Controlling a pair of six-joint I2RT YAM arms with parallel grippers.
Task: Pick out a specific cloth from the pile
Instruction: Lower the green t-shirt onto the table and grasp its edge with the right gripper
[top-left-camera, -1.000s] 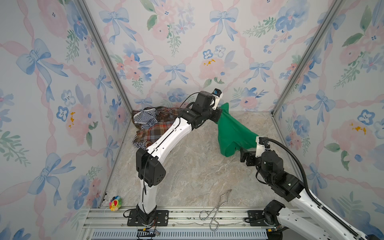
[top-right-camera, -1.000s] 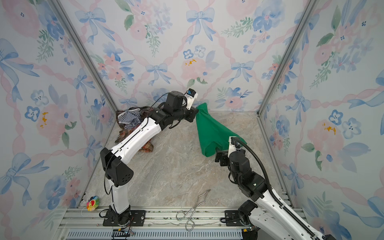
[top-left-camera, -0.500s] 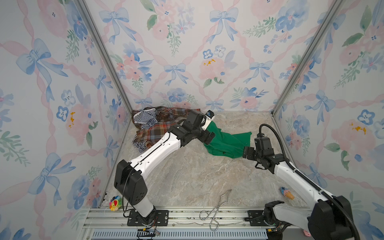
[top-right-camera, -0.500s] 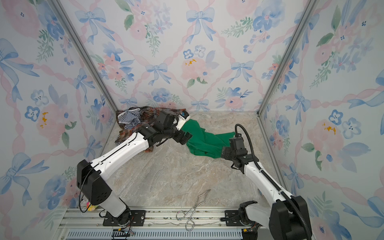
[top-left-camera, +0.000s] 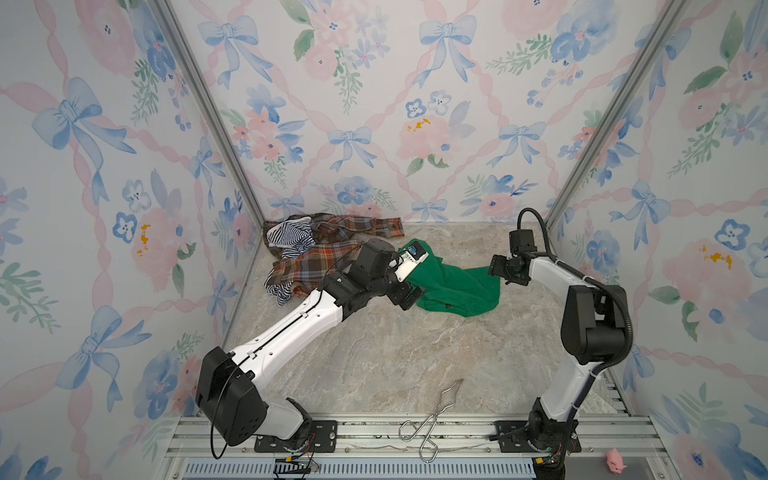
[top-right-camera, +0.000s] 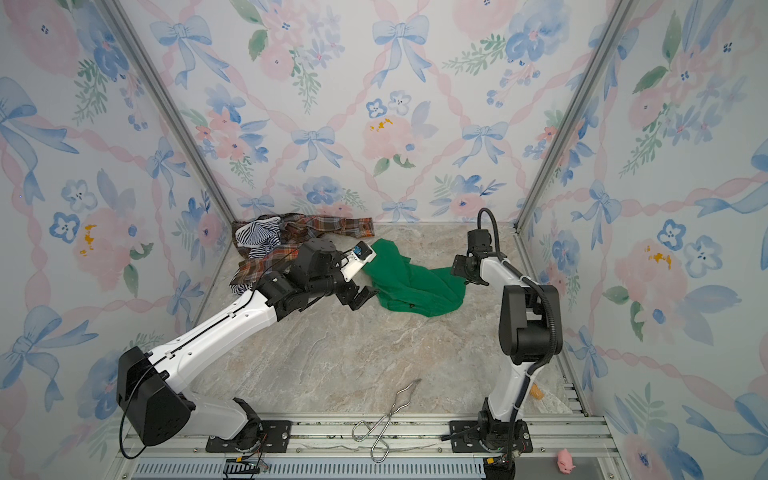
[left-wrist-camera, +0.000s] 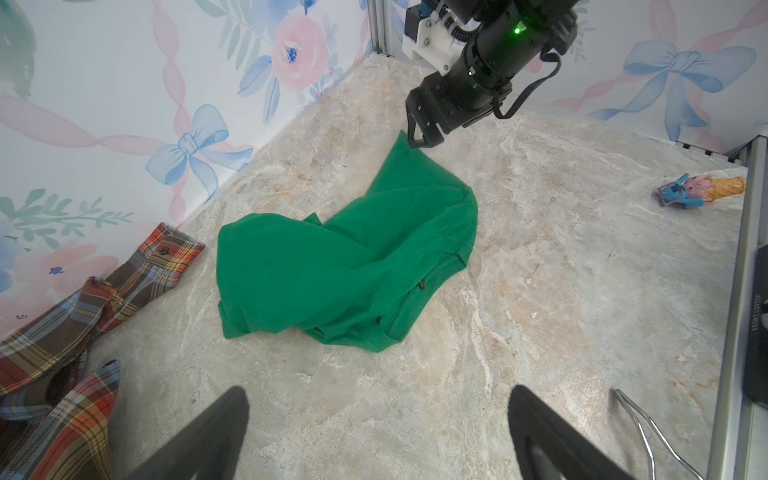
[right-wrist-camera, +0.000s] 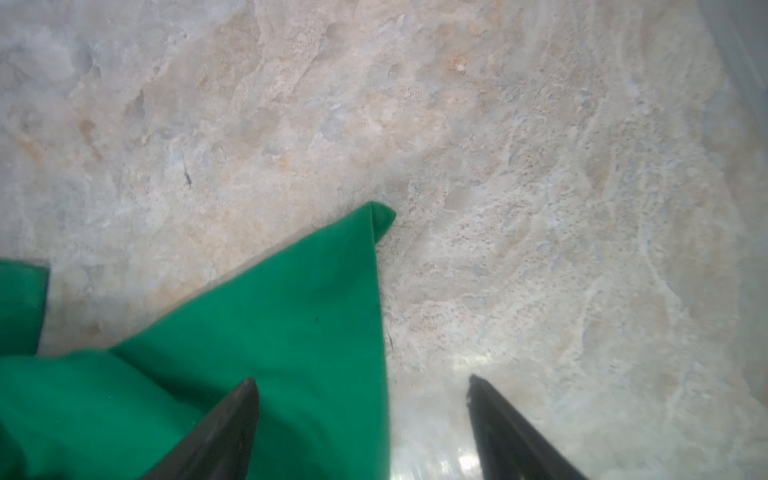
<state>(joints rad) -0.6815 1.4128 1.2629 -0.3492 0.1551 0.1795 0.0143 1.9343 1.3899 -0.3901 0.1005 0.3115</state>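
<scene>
**Item: green cloth, lying apart from the pile, between two grippers**

- The cloth (top-left-camera: 453, 286) is lying crumpled on the marble-look tabletop (top-left-camera: 395, 353), just ahead of the left gripper (top-left-camera: 409, 299) and reaching across to the right gripper (top-left-camera: 498, 269).
- Edges: one pointed corner is lying under the right gripper (right-wrist-camera: 361, 415). Its fingers are standing apart, one over green fabric and the other over bare stone, and they are clamping nothing. Whether they are touching the cloth cannot be told.
- The left gripper (left-wrist-camera: 378, 436) is standing wide open and holding nothing, with bare stone showing between its fingertips and the cloth's near hem.
- The pile (top-left-camera: 316, 253), made of a plaid shirt (left-wrist-camera: 62, 332) and a striped garment (top-left-camera: 289, 237), is sitting behind the left gripper in the back corner. A plaid sleeve is lying near the cloth but apart from it.
- Open room: bare tabletop is stretching from both grippers toward the front rail (top-left-camera: 374, 432).
- Wire tongs (top-left-camera: 432, 419) are lying across that rail, well apart from the grippers.
- An ice-cream-cone toy (left-wrist-camera: 702, 191) is lying well off to the right gripper's side.
- Floral bow wallpaper (top-left-camera: 374, 104) is enclosing three sides.
</scene>
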